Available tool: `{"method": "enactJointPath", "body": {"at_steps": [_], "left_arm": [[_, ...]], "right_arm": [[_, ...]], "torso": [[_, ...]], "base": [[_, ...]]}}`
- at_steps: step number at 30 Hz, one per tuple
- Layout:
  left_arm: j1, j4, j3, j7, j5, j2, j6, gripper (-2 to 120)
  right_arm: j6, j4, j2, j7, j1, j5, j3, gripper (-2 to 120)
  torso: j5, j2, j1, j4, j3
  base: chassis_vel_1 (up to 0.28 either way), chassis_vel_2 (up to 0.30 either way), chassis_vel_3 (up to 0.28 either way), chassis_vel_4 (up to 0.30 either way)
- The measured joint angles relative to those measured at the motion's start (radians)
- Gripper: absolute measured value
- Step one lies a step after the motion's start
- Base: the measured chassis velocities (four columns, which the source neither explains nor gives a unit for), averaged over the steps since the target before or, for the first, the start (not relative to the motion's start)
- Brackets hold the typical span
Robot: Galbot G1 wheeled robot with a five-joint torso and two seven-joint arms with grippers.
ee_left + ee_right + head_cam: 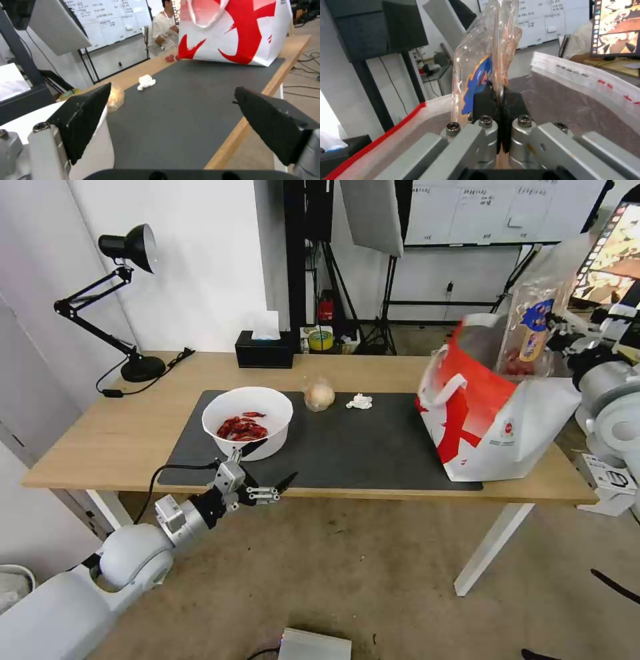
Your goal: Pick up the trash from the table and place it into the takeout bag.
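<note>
Clear pouch (486,62) (pinched) over bag (480,433).

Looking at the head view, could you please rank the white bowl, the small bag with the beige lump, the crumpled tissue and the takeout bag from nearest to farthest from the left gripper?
From the open left gripper at the table's near edge:
1. White bowl, right beside it on the mat's left end.
2. Small bag with the beige lump, at the mat's far edge.
3. Crumpled tissue, just right of that.
4. Takeout bag, at the right end.

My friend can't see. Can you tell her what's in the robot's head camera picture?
The right gripper, shut on a clear plastic pouch, holds it over the open red-and-white takeout bag on the table. The open left gripper waits by a white bowl of red shells; a small bag and tissue lie behind.
</note>
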Motion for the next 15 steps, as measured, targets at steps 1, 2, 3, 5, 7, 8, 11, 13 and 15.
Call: {"method": "enactJointPath", "body": {"at_steps": [1, 2, 3, 5, 7, 8, 11, 13, 15], "left_arm": [[0.0, 0.0, 0.001, 0.0, 0.0, 0.0, 0.0, 100], [-0.001, 0.0, 0.004, 0.0, 0.0, -0.001, 0.0, 100], [-0.001, 0.0, 0.004, 0.0, 0.0, -0.001, 0.0, 100], [-0.003, 0.0, 0.007, -0.001, 0.0, -0.001, 0.001, 100], [-0.004, 0.0, 0.008, -0.001, 0.0, -0.001, 0.001, 100], [-0.005, 0.0, 0.008, -0.001, 0.0, -0.001, 0.002, 100], [-0.006, 0.0, 0.008, -0.002, 0.0, 0.0, 0.002, 100], [-0.003, -0.002, 0.008, -0.003, 0.0, 0.0, 0.003, 100], [-0.002, -0.004, 0.008, -0.004, -0.001, 0.0, 0.003, 100]], "right_arm": [[0.002, -0.001, 0.0, 0.0, 0.0, 0.004, 0.0, 0], [0.01, -0.003, 0.0, 0.0, 0.004, 0.022, 0.0, 0], [0.01, -0.003, 0.0, 0.0, 0.004, 0.022, 0.0, 0], [0.017, -0.005, 0.0, 0.0, 0.016, 0.045, -0.003, 0], [0.027, -0.006, 0.0, 0.002, 0.032, 0.067, -0.011, 0], [0.033, -0.007, 0.001, 0.008, 0.048, 0.088, -0.019, 0], [0.036, -0.014, 0.003, 0.014, 0.074, 0.106, -0.034, 0], [0.037, -0.026, 0.005, 0.015, 0.096, 0.109, -0.051, 0], [0.039, -0.032, 0.007, 0.015, 0.102, 0.109, -0.06, 0]], "torso": [[0.0001, 0.0, 0.0, 0.0, 0.0], [0.0002, 0.0, 0.0, -0.0001, 0.0], [0.0002, 0.0, 0.0, -0.0001, 0.0], [0.0001, 0.0, 0.0, -0.0001, 0.0], [0.0001, 0.0, 0.0, -0.0001, 0.0], [0.0001, 0.0, 0.0, 0.0, 0.0], [0.0, 0.0, 0.0, 0.0001, 0.0], [0.0, 0.0, 0.0, 0.0, 0.0], [0.0, 0.0, 0.0, 0.0, 0.0]], "base": [[0.0, 0.0, 0.0, 0.0], [0.0, 0.0, 0.0, 0.0], [0.0, 0.0, 0.0, 0.0], [0.0, 0.0, 0.0, 0.0], [0.0, 0.0, 0.0, 0.0], [0.0, 0.0, 0.0, 0.0], [0.0, 0.0, 0.0, 0.0], [0.0, 0.0, 0.0, 0.0], [0.0, 0.0, 0.0, 0.0]]}}
